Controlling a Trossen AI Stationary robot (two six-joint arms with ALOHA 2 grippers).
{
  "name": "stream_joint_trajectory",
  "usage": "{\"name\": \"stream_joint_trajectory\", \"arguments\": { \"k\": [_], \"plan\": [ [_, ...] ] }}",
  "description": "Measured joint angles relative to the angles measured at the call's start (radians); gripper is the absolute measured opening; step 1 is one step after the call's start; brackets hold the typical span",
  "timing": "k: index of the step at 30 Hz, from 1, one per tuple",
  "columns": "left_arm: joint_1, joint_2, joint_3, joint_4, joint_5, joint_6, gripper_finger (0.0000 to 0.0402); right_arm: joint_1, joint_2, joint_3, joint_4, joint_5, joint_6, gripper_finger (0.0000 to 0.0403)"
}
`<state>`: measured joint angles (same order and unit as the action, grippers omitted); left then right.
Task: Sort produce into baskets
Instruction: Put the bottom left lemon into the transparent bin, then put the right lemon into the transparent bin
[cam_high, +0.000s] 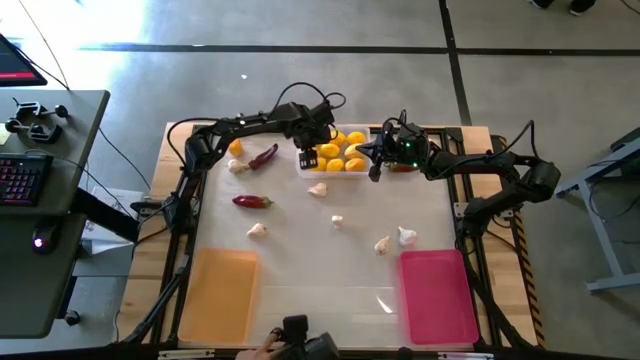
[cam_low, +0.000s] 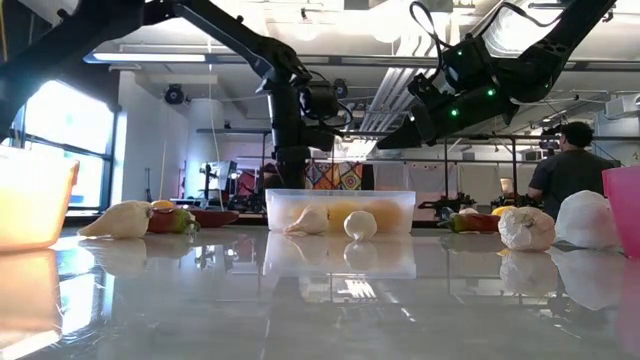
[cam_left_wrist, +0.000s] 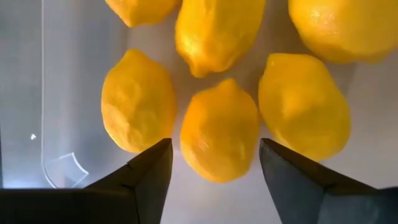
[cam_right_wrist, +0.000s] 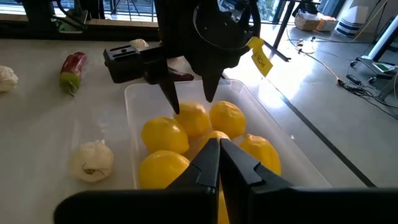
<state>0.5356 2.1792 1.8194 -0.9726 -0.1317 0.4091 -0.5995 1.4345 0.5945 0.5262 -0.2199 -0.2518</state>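
A clear tray (cam_high: 358, 172) at the far middle of the table holds several yellow lemons (cam_high: 340, 153). My left gripper (cam_left_wrist: 214, 152) is open and points down over the tray's left end, with one finger on either side of a lemon (cam_left_wrist: 217, 134). It also shows in the right wrist view (cam_right_wrist: 191, 102), where its tips stand just above the fruit. My right gripper (cam_right_wrist: 219, 149) is shut and empty, and hangs above the tray's right end (cam_low: 385, 140). An orange tray (cam_high: 220, 290) lies near left and a pink tray (cam_high: 437, 295) near right.
Two red chili peppers (cam_high: 263, 157) (cam_high: 252, 201), a lemon (cam_high: 236, 147) and several garlic bulbs (cam_high: 318, 188) (cam_high: 258, 229) (cam_high: 406, 236) lie loose on the white table. Another chili (cam_low: 470, 222) lies by the clear tray's right end. A person (cam_low: 565, 170) stands in the room beyond.
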Motion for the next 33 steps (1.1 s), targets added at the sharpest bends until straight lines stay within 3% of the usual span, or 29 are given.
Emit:
{"name": "stream_joint_trajectory", "arguments": {
  "k": [8,11,17,24,33],
  "plan": [
    [0.019,-0.006,0.0,0.011,0.068,-0.004,0.0221,0.0,0.0,0.0,-0.021,0.0,0.0,0.0],
    [0.021,-0.029,-0.001,0.064,0.083,-0.003,0.0199,0.0,0.0,0.0,-0.041,0.02,0.008,0.0],
    [0.019,-0.104,-0.078,0.269,0.238,-0.011,0.0147,-0.001,-0.031,0.0,-0.145,0.139,0.008,0.0],
    [-0.012,-0.263,-0.363,0.646,0.276,-0.014,0.0096,-0.003,-0.133,0.0,-0.387,0.327,0.052,0.0],
    [-0.083,-0.563,-0.869,1.221,0.281,-0.072,0.0067,-0.035,-0.268,0.0,-0.744,0.599,0.266,0.0]
  ]
}}
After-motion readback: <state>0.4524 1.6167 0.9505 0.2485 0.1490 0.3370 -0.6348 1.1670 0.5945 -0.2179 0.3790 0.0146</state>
